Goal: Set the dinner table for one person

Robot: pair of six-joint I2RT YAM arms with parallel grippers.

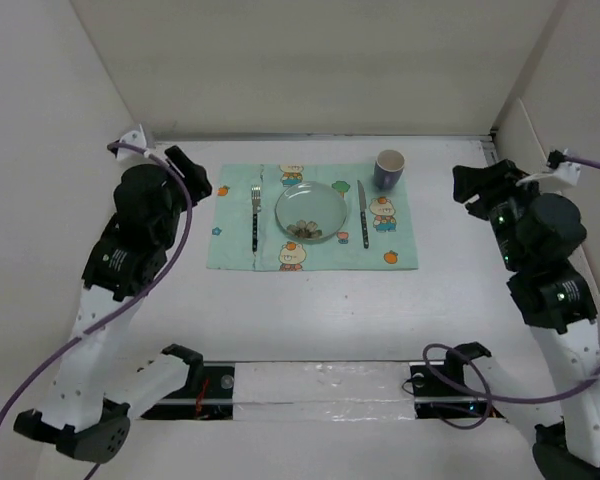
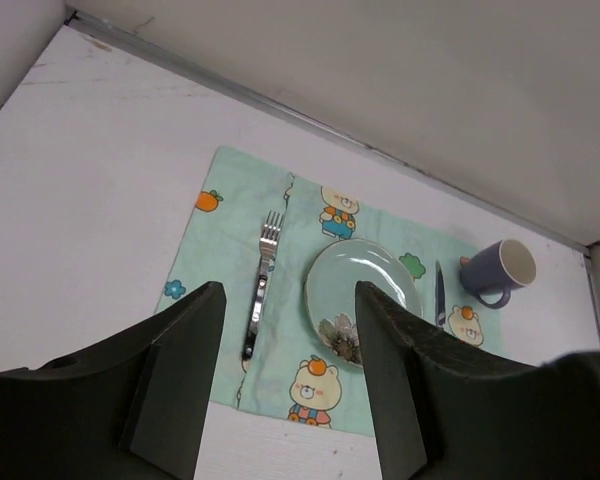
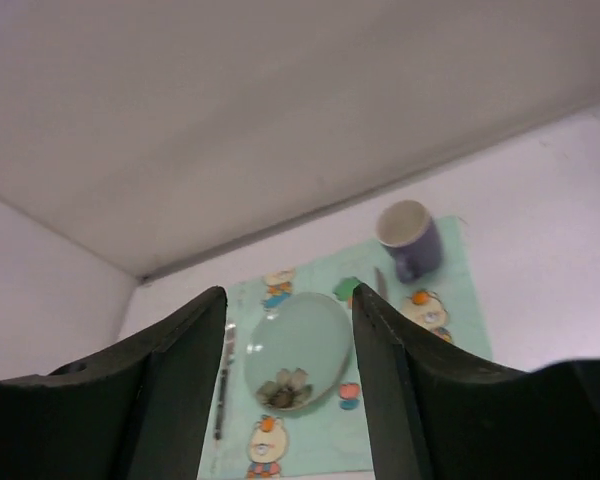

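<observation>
The dinner table (image 1: 320, 310) is a plain white tabletop between white walls. On it lies a mint-green cartoon placemat (image 1: 235, 245) (image 2: 230, 190) (image 3: 460, 290). A pale green plate (image 1: 311, 212) (image 2: 365, 285) (image 3: 300, 345) sits at its middle. A fork (image 1: 255, 215) (image 2: 260, 285) (image 3: 222, 385) lies left of the plate and a knife (image 1: 362, 213) (image 2: 439, 293) right of it. A purple mug (image 1: 389, 169) (image 2: 500, 271) (image 3: 410, 240) stands at the mat's far right corner. My left gripper (image 1: 192, 180) (image 2: 290, 370) is open and empty, raised left of the mat. My right gripper (image 1: 467, 185) (image 3: 288, 390) is open and empty, raised right of the mat.
White panel walls (image 1: 310, 70) close in the back and both sides. A metal strip (image 1: 320, 385) with the arm bases runs along the near edge. Purple cables (image 1: 170, 250) hang from both arms.
</observation>
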